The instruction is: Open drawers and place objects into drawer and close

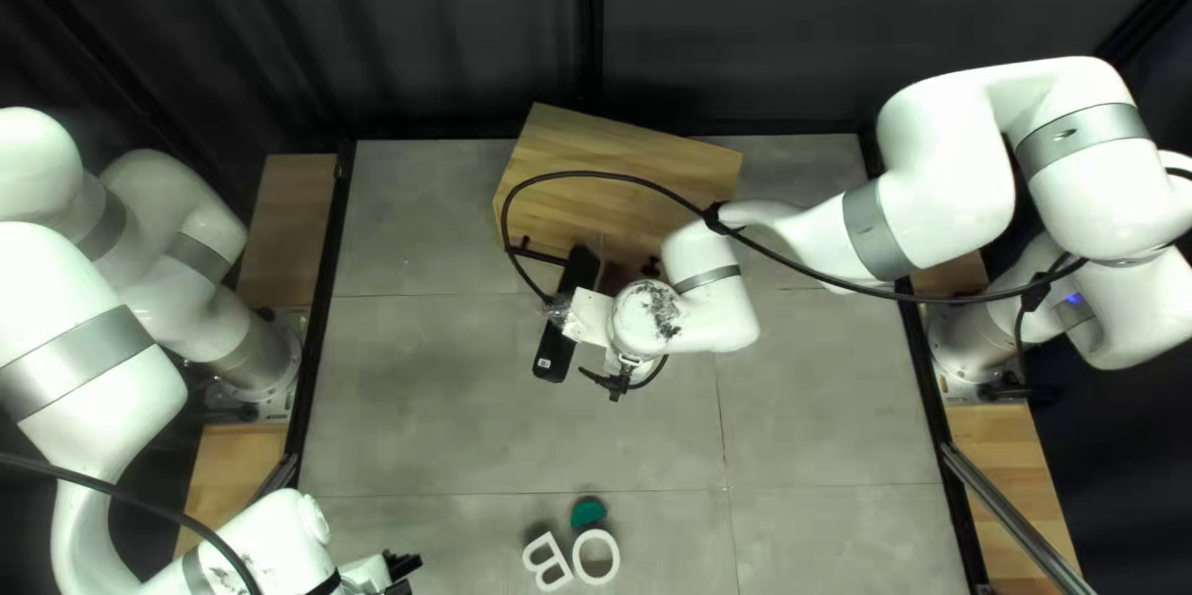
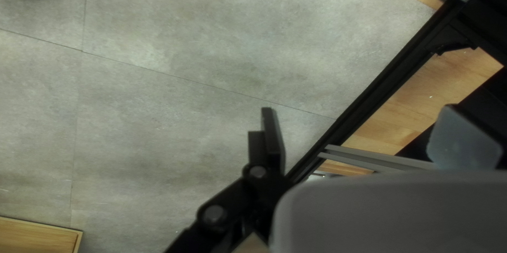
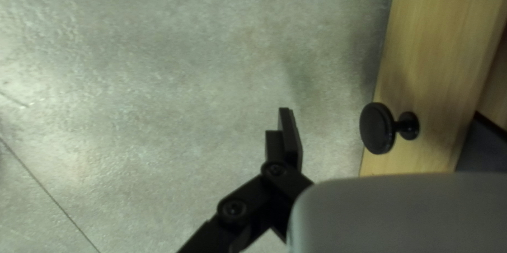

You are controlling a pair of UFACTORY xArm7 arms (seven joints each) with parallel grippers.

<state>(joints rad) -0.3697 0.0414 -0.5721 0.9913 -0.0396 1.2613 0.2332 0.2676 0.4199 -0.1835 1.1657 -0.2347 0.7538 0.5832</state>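
While right arm [image 1: 714, 319] screens cabinet [image 1: 621, 149], letters [image 1: 546, 559] near left gripper [image 1: 404, 565], both grippers [image 1: 617, 384] unclear, can't tell

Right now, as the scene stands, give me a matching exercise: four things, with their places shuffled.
Things
1. Round black knob
2. Green piece
3. White letter B
4. Wooden cabinet

Places
A. Directly left of the white letter O in the top left view
B. At the table's far edge, before the dark curtain
C. On a pale wooden front
D. Just above the white letter O in the top left view

Pairs: 1-C, 2-D, 3-A, 4-B
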